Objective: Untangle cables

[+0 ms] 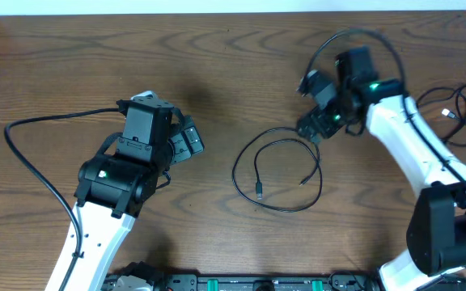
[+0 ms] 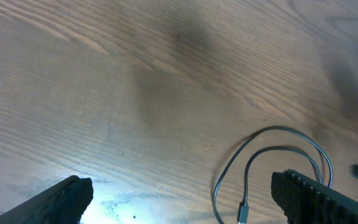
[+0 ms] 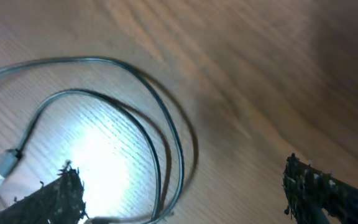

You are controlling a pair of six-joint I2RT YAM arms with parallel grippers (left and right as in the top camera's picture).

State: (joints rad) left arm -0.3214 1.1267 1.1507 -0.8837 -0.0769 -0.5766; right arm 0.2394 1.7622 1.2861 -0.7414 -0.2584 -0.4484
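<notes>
Black cable [image 1: 277, 171] looped flat mid-counter [image 1: 217, 56], at 3 o'clock from spread, empty left pincer [image 1: 188, 142]. Right pincer [image 1: 312, 127] spread over loop's 1 o'clock rim. Further cables [image 1: 448, 114] at 3 o'clock edge beyond right arm [image 1: 411, 137].

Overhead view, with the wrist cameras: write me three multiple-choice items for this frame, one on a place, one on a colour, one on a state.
1. Where does the looped cable lie?
A) on the table, between the left pincer and the right pincer
B) at the table's far left edge
C) hanging from a pincer

2. What colour is the looped cable?
A) white
B) black
C) red

3. How is the right pincer?
A) shut on the cable
B) shut, empty
C) open, empty

Answers: 1 A, the overhead view shows the loop lying flat mid-table between both pincers. 2 B, it reads black against the brown wood. 3 C, the right wrist view shows its fingers wide apart, gripping nothing.
</notes>
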